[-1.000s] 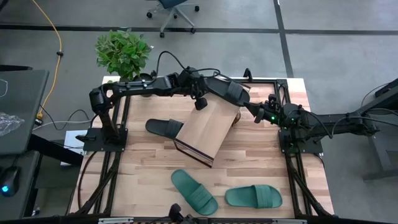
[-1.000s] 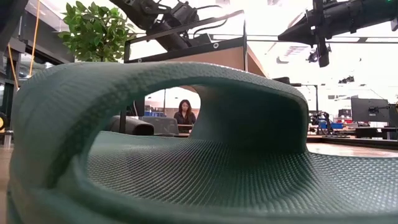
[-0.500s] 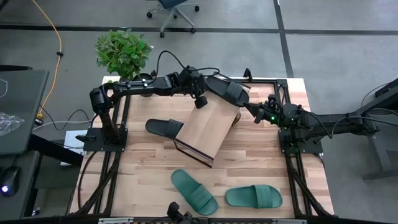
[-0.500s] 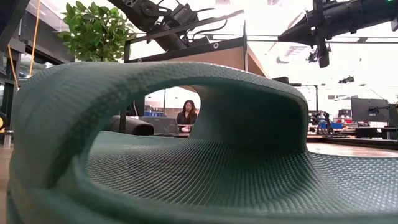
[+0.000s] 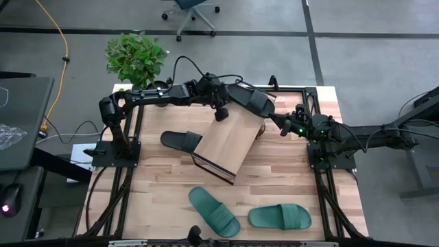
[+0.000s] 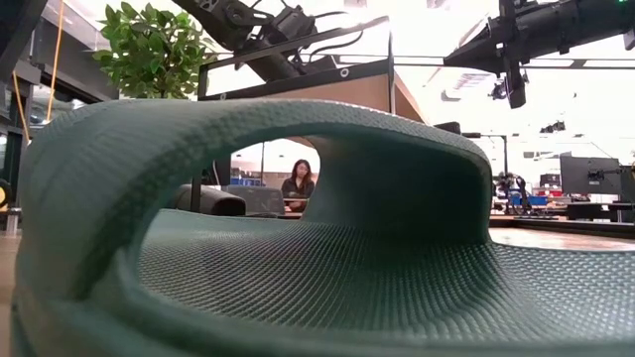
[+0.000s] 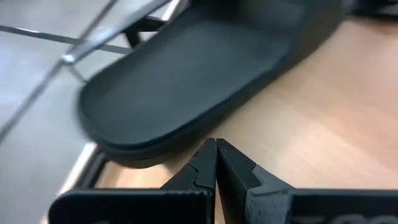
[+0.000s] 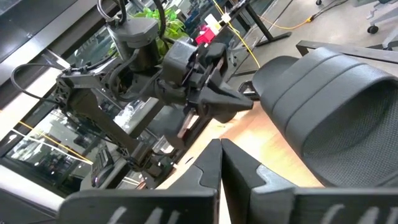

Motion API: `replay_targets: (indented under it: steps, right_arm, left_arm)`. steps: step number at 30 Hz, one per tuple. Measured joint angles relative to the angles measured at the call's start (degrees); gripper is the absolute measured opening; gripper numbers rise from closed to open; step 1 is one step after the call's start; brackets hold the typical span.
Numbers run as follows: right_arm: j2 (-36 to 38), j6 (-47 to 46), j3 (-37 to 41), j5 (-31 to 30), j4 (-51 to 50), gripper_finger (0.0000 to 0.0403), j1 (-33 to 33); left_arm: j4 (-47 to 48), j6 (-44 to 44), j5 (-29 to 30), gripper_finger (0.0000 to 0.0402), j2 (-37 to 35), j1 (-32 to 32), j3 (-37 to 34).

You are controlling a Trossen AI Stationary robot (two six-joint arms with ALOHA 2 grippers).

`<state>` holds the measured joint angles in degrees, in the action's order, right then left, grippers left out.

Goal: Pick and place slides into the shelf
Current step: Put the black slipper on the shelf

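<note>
The shelf (image 5: 226, 140) is a slanted light-wood board at the table's middle. One black slide (image 5: 252, 103) lies on the board's far end, and it also shows in the left wrist view (image 7: 205, 68). A second black slide (image 5: 181, 141) lies on the table, left of the shelf. Two teal slides (image 5: 214, 210) (image 5: 280, 217) lie on the table near its front edge. My left gripper (image 7: 216, 146) is shut, with its tips at the sole edge of the slide on the shelf. My right gripper (image 8: 221, 148) is shut and empty, just right of that slide. My left gripper's shut fingertips stand at the edge of the black slide's sole (image 7: 180, 152), coming slanted downward over the board from the table's left. I cannot tell whether they touch it. The slide lies flat on the shelf board.
A potted plant (image 5: 135, 58) stands at the table's far left corner. The nearer teal slide fills the low view (image 6: 298, 248). Dark frame rails run along the table's left and right sides. A person sits in the room behind the table (image 6: 297, 181).
</note>
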<state>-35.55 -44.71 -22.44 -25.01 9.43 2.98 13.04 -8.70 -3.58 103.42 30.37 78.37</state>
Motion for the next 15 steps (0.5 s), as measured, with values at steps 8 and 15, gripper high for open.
replay_targets:
  steps: [8,15]
  right_arm:
    - [0.0,-0.24,0.0,0.1,-0.24,0.0,0.0]
    - [0.0,-0.74,0.0,0.39,-0.39,0.0,-0.02]
  left_arm:
    - [2.33,0.09,-9.27,0.0001,-0.74,-0.02,0.0]
    - [5.42,-1.42,-6.1,0.0001,-6.44,0.04,0.0]
